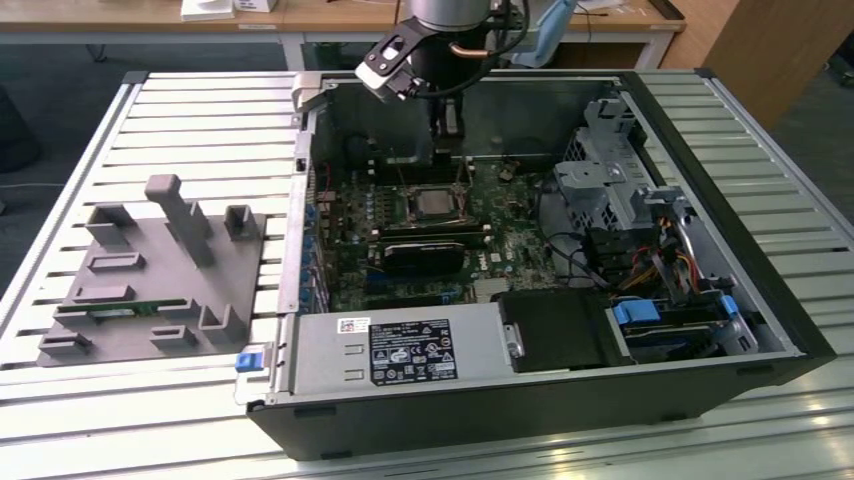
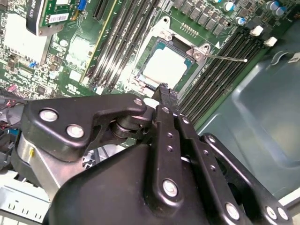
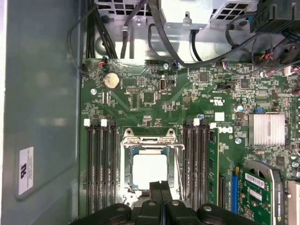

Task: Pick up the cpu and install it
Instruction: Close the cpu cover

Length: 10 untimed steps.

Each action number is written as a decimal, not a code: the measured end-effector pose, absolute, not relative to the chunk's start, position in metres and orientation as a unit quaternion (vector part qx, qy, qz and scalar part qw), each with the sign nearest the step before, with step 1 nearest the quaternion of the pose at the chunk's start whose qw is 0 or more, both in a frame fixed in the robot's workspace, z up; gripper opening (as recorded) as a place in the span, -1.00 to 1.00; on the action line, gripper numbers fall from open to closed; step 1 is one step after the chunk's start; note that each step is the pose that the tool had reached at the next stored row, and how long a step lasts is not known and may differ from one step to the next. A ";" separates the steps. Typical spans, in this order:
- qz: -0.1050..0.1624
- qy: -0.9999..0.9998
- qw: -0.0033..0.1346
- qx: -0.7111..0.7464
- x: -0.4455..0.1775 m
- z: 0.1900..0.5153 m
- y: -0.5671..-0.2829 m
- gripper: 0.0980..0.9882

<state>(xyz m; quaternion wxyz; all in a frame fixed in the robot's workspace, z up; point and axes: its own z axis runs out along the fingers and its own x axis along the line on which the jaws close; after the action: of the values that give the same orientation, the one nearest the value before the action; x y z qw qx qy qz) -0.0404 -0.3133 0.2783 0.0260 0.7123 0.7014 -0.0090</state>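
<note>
The cpu [image 1: 430,203], a small silver square, lies flat in its socket on the green motherboard [image 1: 514,215] inside the open computer case. Both wrist views show the cpu [image 2: 165,67] [image 3: 150,169] framed by the socket's metal bracket [image 3: 151,135]. My gripper [image 1: 447,128] hangs above the back of the board, beyond the socket. Its black fingertips [image 3: 161,187] are pressed together with nothing between them, just off the chip's edge and not touching it. The second wrist view has the gripper [image 2: 166,93] raised above the board near the socket.
Memory slots [image 3: 101,164] flank the socket, and a thin metal lever [image 2: 225,57] sticks out beside it. A graphics card [image 1: 427,250], the power supply [image 1: 394,350] and the drive cage [image 1: 627,180] crowd the case. A grey fixture [image 1: 147,270] sits at the exterior view's left.
</note>
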 end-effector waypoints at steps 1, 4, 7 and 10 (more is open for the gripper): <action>-0.009 0.701 0.026 0.712 -0.040 0.278 -0.313 -0.98; -0.009 0.701 0.026 0.712 -0.040 0.281 -0.313 -0.98; -0.009 0.701 0.026 0.712 -0.040 0.285 -0.313 -0.98; -0.009 0.701 0.026 0.712 -0.038 0.285 -0.313 -0.98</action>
<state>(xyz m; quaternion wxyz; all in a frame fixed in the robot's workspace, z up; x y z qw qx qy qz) -0.0376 -0.3134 0.2854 0.0261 0.7123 0.7014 -0.0090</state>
